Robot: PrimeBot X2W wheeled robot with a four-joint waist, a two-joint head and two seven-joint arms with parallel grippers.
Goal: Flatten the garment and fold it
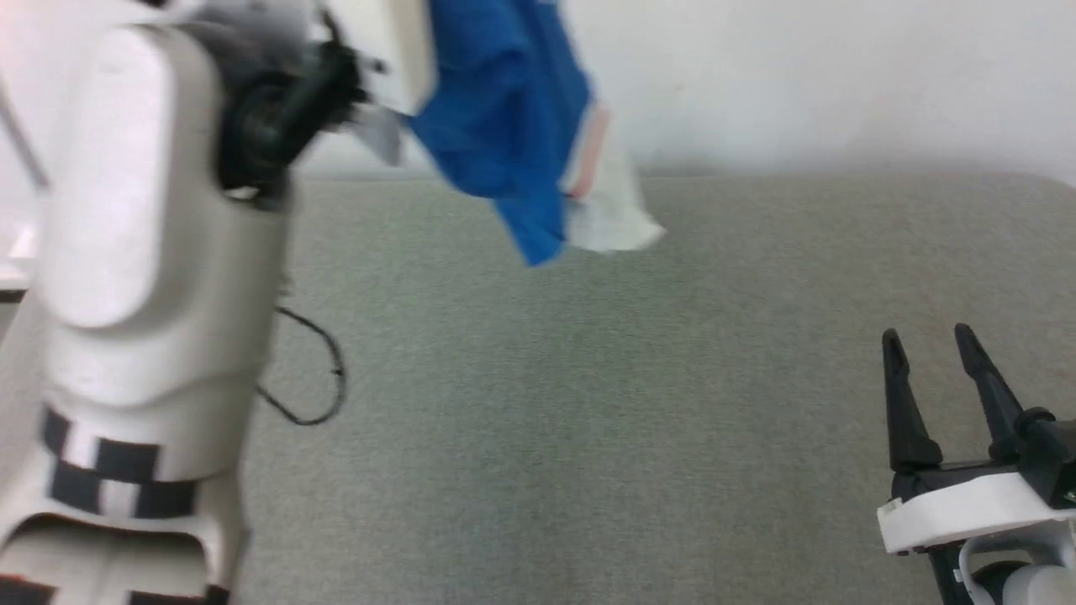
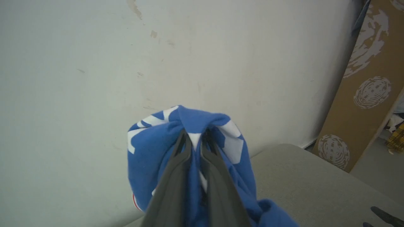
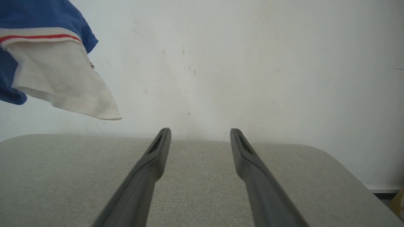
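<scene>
Close up: left arm (image 1: 143, 252) | gripped bunched garment (image 2: 148, 151) in left jaws, above desk (image 1: 588, 420) | spread right jaws wide, empty | risk: could slip from small pinch

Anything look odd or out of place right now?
The blue jersey T-shirt hangs bunched from the shut left pincer, clear of the grey padded surface, one white sleeve end dangling. The right pincer is open and holds nothing. No damage visible.

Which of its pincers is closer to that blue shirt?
Left. The left pincer is shut on the shirt, holding it aloft; the right pincer is open, well apart.
</scene>
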